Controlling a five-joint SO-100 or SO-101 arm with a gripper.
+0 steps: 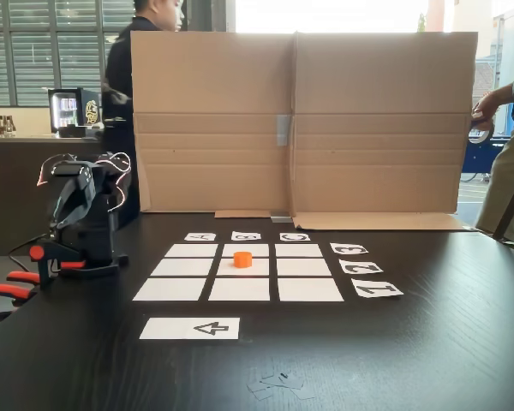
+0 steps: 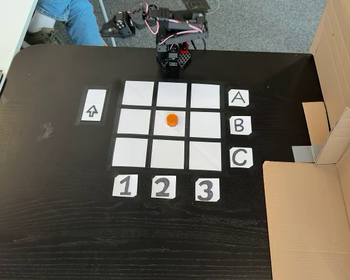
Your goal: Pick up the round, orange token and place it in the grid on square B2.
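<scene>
The orange token stands upright on square B2, the centre cell of the grid of nine white paper cells. It sits roughly in the middle of that cell with nothing touching it. The black arm is folded back over its base beyond the grid's A row. My gripper points off past the table edge, well away from the token. Whether its jaws are open or shut is too small and dark to tell.
Label cards A, B, C and 1, 2, 3 edge the grid. A white arrow card lies beside it. A large cardboard wall stands behind the table. People stand nearby; red clamps grip the table edge.
</scene>
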